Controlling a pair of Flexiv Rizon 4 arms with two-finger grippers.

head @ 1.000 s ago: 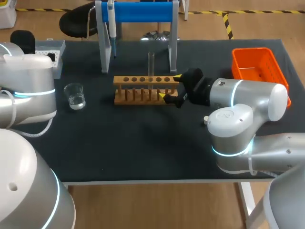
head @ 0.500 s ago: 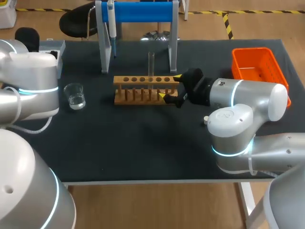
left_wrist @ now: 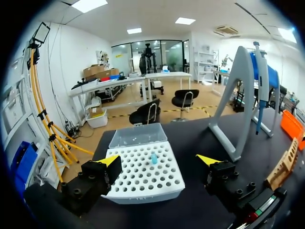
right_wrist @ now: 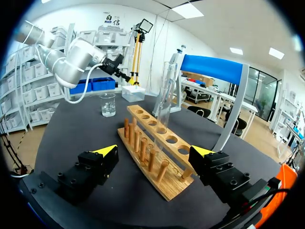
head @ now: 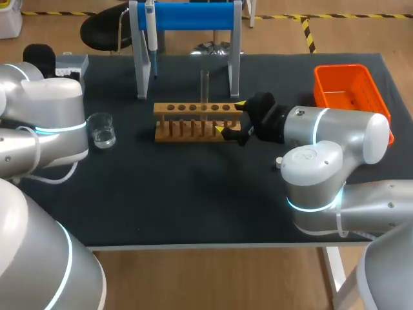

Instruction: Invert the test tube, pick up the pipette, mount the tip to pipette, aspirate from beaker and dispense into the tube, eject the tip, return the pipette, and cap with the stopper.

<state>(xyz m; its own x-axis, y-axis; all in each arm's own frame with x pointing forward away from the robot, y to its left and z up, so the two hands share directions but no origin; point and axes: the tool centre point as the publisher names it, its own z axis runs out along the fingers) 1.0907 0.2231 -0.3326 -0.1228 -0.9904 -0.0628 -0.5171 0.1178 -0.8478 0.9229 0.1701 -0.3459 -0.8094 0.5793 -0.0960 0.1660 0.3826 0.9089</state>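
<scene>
Tube inversion looks done: the test tube (head: 204, 87) stands upright in the rack (head: 193, 119), with the right gripper (head: 230, 118) beside the rack's end, fingers released. The left gripper (left_wrist: 159, 160), fingers spread and empty, faces the tip box (left_wrist: 143, 183). Next it must grasp the pipette (head: 150, 29) hanging on the stand (head: 193, 16).

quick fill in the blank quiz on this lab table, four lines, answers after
1. The clear glass test tube stands upright in a pegged rack made of ___.
2. The small glass beaker of clear liquid sits nearest my ___ arm.
3. The white pipette hangs on a tall stand whose top bar is ___.
4. The right gripper has its jaws, either side of the rack's end, ___.
Missing words: wood; left; blue; open.
</scene>
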